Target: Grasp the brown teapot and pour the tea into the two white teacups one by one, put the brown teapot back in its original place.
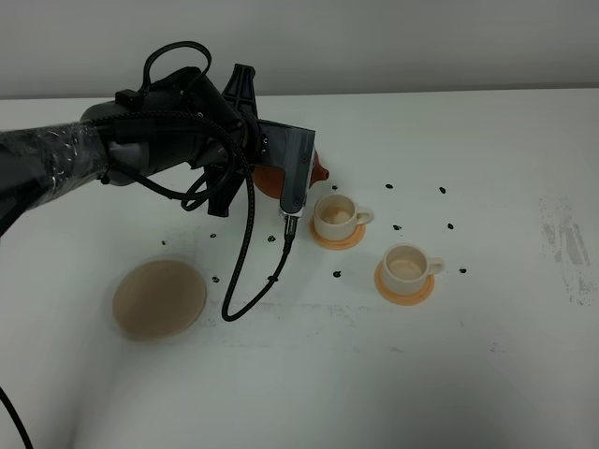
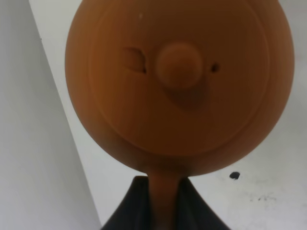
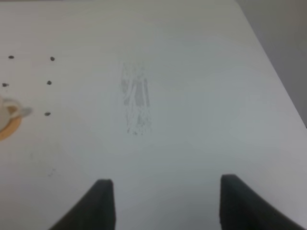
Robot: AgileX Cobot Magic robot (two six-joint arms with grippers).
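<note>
The brown teapot (image 2: 180, 81) fills the left wrist view, lid and knob facing the camera. My left gripper (image 2: 163, 187) is shut on its loop handle. In the exterior high view the teapot (image 1: 319, 171) hangs above the table, mostly hidden behind the left wrist, with its spout just above and left of the nearer white teacup (image 1: 337, 215). The second white teacup (image 1: 408, 265) stands to the right and nearer the front. Each sits on an orange coaster. The beige plate (image 1: 159, 299) lies bare at the front left. My right gripper (image 3: 168, 206) is open over bare table.
A black cable (image 1: 248, 271) loops from the left wrist down onto the table between the plate and the cups. Small black marks dot the table around the cups. A grey scuff (image 3: 136, 103) lies ahead of the right gripper, with a cup (image 3: 9, 112) at that view's edge.
</note>
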